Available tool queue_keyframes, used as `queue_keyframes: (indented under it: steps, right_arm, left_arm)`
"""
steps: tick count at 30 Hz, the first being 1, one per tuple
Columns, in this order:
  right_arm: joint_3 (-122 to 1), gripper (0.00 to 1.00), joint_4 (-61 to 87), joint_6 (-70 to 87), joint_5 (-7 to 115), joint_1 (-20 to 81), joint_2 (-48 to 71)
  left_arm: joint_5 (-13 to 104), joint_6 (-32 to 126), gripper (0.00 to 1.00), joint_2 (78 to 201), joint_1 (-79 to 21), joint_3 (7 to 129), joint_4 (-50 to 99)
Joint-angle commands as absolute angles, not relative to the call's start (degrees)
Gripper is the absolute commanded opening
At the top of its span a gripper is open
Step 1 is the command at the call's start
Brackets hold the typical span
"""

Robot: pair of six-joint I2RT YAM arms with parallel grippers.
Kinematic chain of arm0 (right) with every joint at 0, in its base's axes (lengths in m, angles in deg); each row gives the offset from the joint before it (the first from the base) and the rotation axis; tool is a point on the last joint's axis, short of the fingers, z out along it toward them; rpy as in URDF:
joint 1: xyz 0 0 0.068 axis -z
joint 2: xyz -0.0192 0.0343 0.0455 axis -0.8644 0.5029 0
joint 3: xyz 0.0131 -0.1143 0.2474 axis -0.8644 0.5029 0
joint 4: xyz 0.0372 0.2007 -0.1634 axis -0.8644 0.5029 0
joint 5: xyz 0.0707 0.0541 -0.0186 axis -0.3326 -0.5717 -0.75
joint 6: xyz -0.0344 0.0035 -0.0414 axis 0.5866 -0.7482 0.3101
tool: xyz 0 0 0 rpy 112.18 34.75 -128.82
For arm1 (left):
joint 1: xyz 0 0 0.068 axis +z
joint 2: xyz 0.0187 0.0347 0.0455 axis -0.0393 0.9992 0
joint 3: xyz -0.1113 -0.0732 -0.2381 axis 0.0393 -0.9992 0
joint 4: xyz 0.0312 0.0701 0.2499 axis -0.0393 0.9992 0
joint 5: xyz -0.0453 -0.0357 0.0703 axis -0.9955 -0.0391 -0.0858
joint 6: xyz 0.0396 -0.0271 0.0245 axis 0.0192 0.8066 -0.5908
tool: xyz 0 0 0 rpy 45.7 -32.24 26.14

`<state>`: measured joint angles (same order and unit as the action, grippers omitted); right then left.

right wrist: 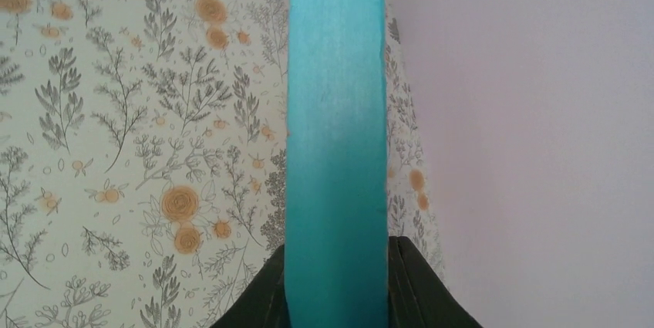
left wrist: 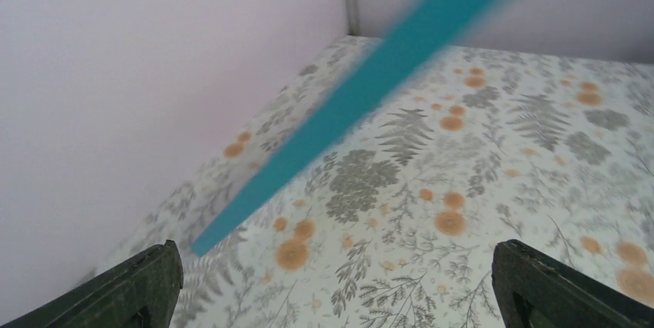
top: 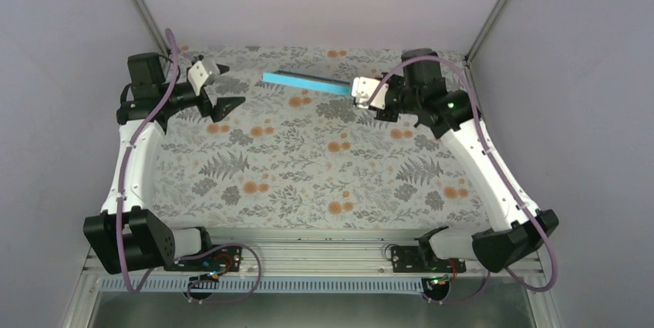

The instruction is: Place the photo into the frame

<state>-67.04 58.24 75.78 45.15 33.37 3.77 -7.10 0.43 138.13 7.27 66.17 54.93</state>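
Observation:
The frame shows as a long turquoise-blue strip, held off the table at the back and pointing left. My right gripper is shut on its right end. In the right wrist view the turquoise band runs straight up between the two dark fingers of the right gripper. My left gripper is at the back left, open and holding nothing. In the left wrist view the frame slants across above and ahead of the open left gripper, apart from it. The photo is out of view.
A floral-patterned cloth covers the table. Pale enclosure walls stand at the left, back and right, close to both grippers. A metal rail with the arm bases runs along the near edge.

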Motion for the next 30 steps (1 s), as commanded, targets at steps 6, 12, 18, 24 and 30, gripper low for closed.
queue_keyframes:
  steps: [6, 12, 18, 24, 30]
  right_arm:
    - [-83.3, 0.04, 67.9, 66.5, 32.6, 36.8, 9.9]
    - [-91.5, 0.04, 70.7, 61.2, 26.7, 38.4, 13.6]
    - [-93.3, 0.04, 66.2, 49.0, 20.6, 43.0, 13.9]
    - [-94.5, 0.04, 64.4, 37.5, 12.3, 48.5, 16.3]
    - [-95.6, 0.04, 64.0, 29.9, 3.3, 53.2, 19.0]
  left_arm:
    - [-16.3, -19.8, 0.93, 140.0, 5.2, 66.6, 64.0]
    - [-12.8, -2.3, 0.85, 142.9, 3.5, 66.1, 50.0]
    - [-6.7, 4.8, 0.85, 144.8, 0.9, 66.8, 44.3]
    - [-3.0, 15.3, 0.86, 144.3, 0.9, 65.2, 35.3]
    - [-0.9, 19.0, 0.88, 144.6, 1.1, 65.2, 33.8]
